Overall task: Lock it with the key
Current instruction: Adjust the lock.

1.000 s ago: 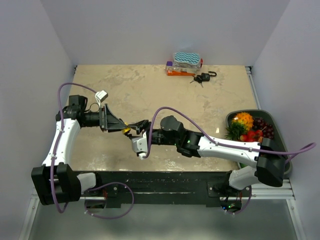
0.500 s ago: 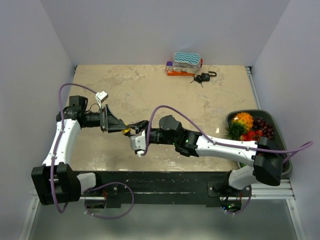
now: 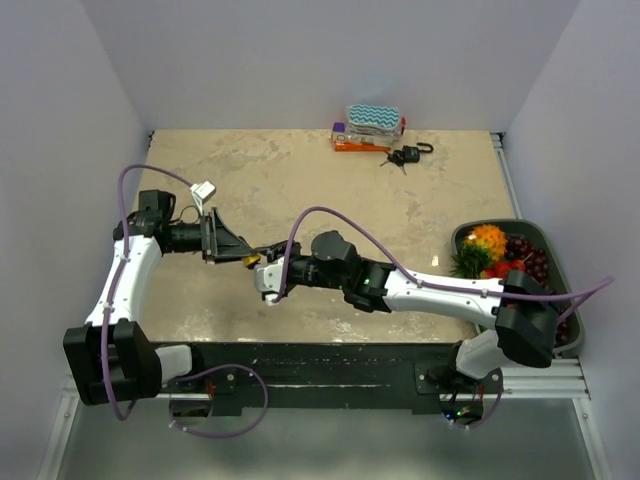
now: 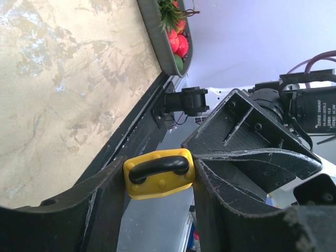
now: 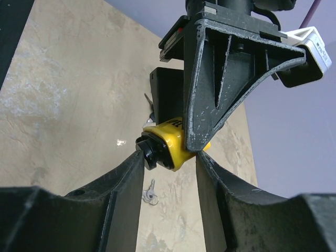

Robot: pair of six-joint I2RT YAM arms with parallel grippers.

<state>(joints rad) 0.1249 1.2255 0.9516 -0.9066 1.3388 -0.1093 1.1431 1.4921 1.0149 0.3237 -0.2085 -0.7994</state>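
Clamps lock (image 4: 157, 181) in left gripper (image 4: 158, 167), jaws half spread. Straddles same lock with right gripper (image 5: 169, 158), jaws partly apart, black end against one jaw; cannot tell whether gripped.

"Where was the padlock (image 4: 157, 187)?"
"Off the table, clamped between the fingers of the left gripper (image 4: 156, 167). It had a small yellow body with a black bar along one face."
"And the key (image 5: 151, 150)?"
"Its round black head stuck out of one end. Small silver keys (image 5: 149, 197) showed just below it."
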